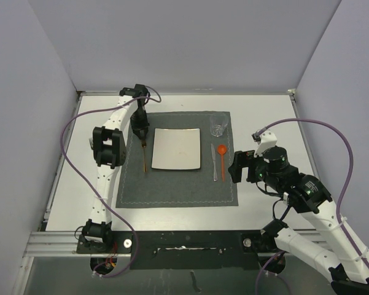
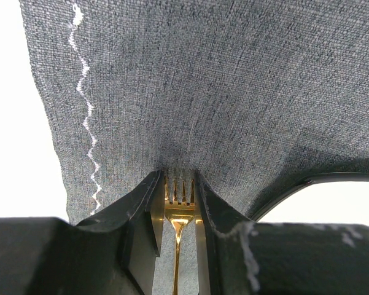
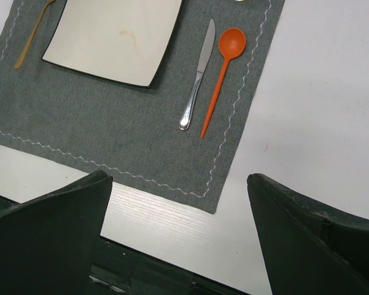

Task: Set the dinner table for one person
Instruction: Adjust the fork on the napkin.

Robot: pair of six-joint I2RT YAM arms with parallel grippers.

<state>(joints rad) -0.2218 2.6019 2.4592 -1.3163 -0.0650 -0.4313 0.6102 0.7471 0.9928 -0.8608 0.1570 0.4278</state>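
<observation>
Gold fork (image 2: 178, 224) sits pinched in the narrowed left gripper (image 2: 178, 184), down on the placemat (image 1: 172, 190). Plate (image 1: 177, 149), knife (image 1: 213, 165), spoon (image 1: 222, 158) and glass (image 1: 218, 125) lie rightward of it. The right gripper (image 3: 178, 181) gapes empty. Likely only the release remains.

Left arm reaches far along the left side, elbow out left, wrist pitched down. Left gripper (image 1: 143, 141) points at the surface, jaws pinched on the head of a gold fork (image 2: 179, 195). Right arm folded at near right. Right gripper (image 1: 236, 167) faces left, jaws spread wide, holding nothing.
</observation>
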